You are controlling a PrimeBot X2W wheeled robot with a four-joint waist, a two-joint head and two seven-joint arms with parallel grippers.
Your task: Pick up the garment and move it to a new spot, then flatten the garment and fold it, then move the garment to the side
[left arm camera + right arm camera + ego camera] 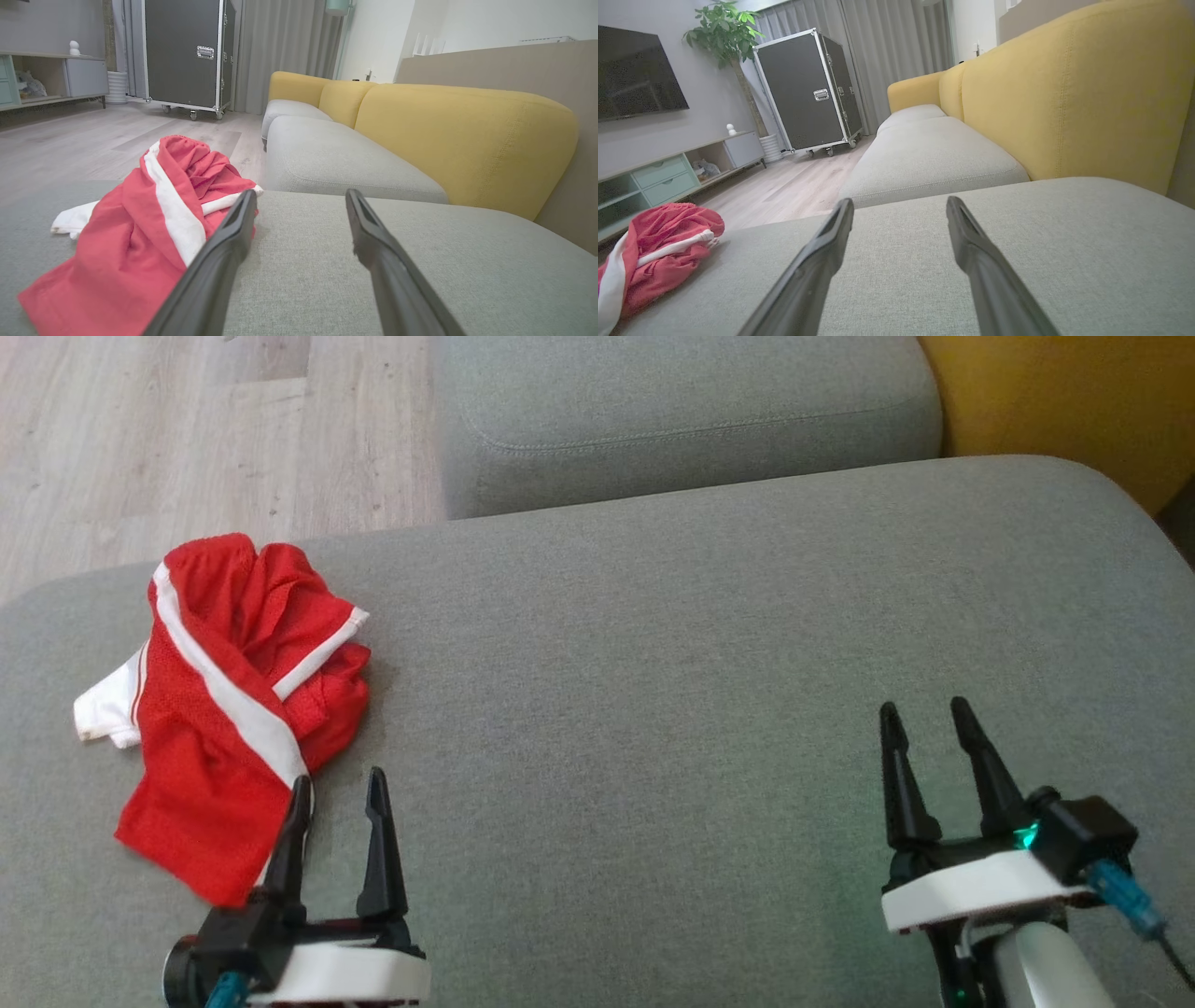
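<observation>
Garment (pixel 233 709), red with white stripes, is being left crumpled at the left end of the grey sofa cushion (pixel 653 663). The left gripper (pixel 338 779) is being held open just beside it, the right gripper (pixel 924 707) open well apart, nothing gripped.

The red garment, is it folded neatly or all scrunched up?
Scrunched up. The red garment lies in a crumpled heap on the grey cushion, bunched and twisted, not flat or squared.

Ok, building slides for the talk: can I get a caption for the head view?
Crumpled red-and-white mesh garment on grey sofa cushion, open left claw beside it, open right claw well apart.
</observation>
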